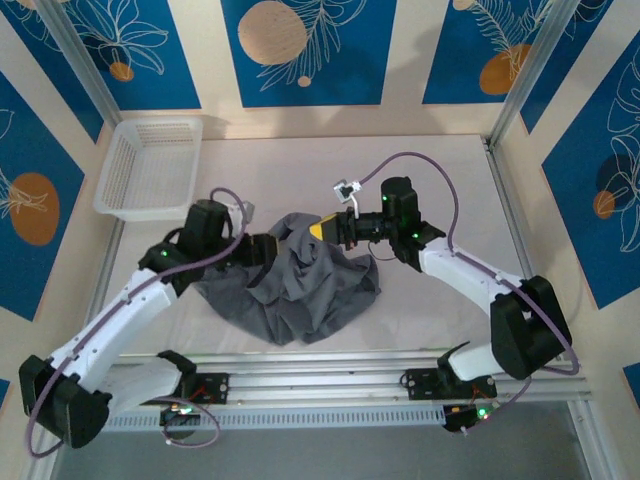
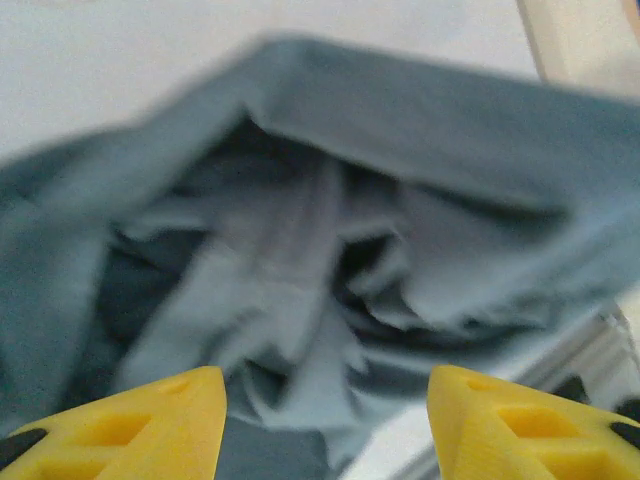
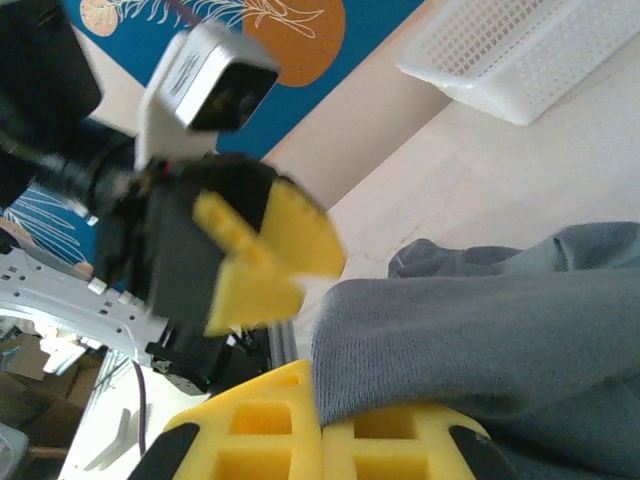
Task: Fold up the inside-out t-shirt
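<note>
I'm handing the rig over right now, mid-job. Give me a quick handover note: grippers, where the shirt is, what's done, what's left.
Left gripper: open, fingers apart, facing the bunched folds with nothing gripped.
Right gripper: shut on an edge of the t-shirt, at the far side of the heap.
Shirt: a crumpled heap in the middle of the table, between the two grippers. The white basket sits in the far left corner, apart from it.
Done: one edge grasped; no fold made.
Left: get a second grip with the left gripper, spread the shirt flat, then fold. I cannot tell which side faces out.
</note>
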Motion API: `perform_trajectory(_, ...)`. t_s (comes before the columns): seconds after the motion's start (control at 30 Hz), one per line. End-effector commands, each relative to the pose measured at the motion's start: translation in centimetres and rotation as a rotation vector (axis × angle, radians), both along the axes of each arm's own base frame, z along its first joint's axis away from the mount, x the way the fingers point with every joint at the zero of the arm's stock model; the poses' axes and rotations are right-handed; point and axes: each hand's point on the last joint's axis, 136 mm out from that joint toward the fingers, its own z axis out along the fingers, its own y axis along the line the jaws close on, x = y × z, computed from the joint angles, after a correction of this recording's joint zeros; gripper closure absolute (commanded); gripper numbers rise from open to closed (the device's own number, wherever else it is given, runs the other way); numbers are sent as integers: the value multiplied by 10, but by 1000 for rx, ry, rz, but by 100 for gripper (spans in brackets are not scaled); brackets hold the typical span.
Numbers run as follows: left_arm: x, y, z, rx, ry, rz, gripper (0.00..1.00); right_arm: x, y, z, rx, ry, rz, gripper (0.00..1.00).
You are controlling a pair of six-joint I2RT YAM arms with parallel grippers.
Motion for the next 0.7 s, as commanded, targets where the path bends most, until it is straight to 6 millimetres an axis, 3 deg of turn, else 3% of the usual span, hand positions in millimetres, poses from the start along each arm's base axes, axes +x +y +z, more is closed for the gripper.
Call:
perform_trajectory(0.0, 18, -13, -24, 36, 12, 49, 44, 1, 3, 15, 28, 22, 29, 100)
perform_trajectory(0.2, 56, -39, -55, 101, -18, 3, 27, -7, 5, 18, 34, 36, 52, 100)
perform_trajectory(0.33, 75, -42, -56, 137, -38, 16, 32, -7, 1, 19, 29, 57, 30, 100)
perform_trajectory(0.4, 80, -38, -45, 107, -55, 40, 44, 0, -8, 12, 19, 93, -20, 100)
perform_trajectory(0.5, 77, -43, -25, -28, -59, 1, 94, 27, -35, -12, 15, 205, -151, 100)
perform_trajectory(0.53, 72, -51, -13, -129, -49, -62, 100, 38, -49, -28, 12, 249, -206, 100)
perform_trajectory(0.67, 22, -95, 56, -541, -37, -448, 100, 68, -93, -115, -177, 464, -442, 100)
